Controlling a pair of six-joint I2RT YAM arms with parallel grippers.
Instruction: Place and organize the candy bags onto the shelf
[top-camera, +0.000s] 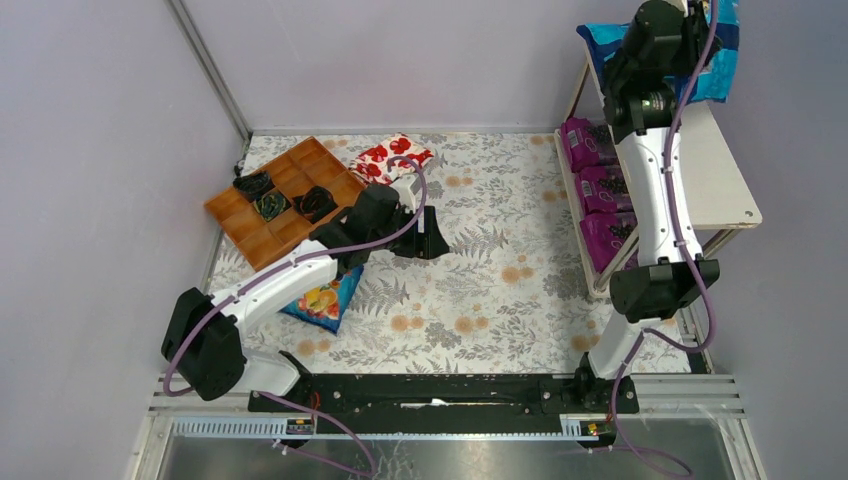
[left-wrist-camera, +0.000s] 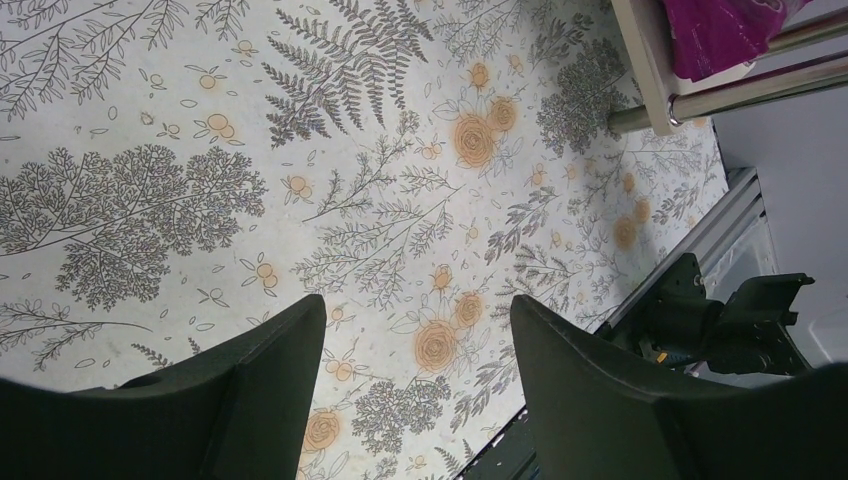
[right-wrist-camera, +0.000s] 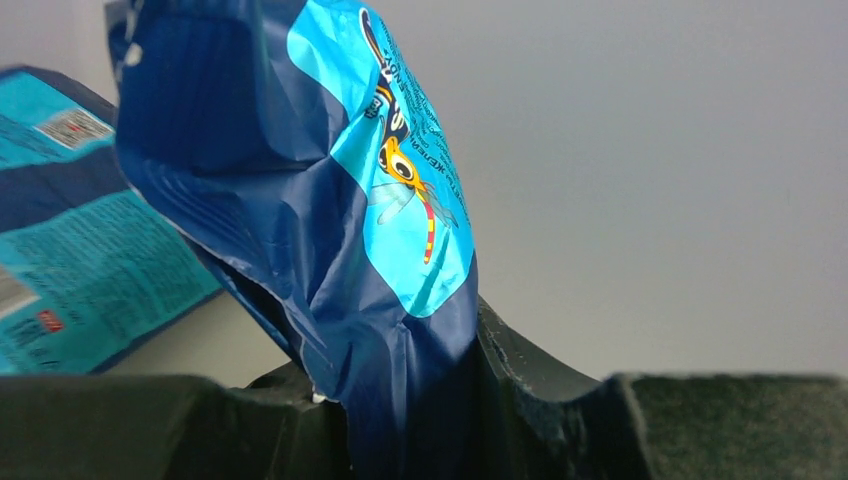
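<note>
The right hand (right-wrist-camera: 400, 410) is barely seen from above; it is clamped on a glossy blue candy bag (right-wrist-camera: 300, 200). The left hand (left-wrist-camera: 415, 370) is spread wide, empty, above the floral tabletop (left-wrist-camera: 300, 150).

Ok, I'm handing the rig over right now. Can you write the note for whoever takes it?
Left claw: open, empty, above the tablecloth.
Right claw: shut on the held blue bag, up at the far end of the shelf top board.
Done: second blue bag lies on the top board; three purple bags sit in a row on the lower board.
Left: release the held bag, then fetch the third blue bag, on the table beneath the left arm.
</note>
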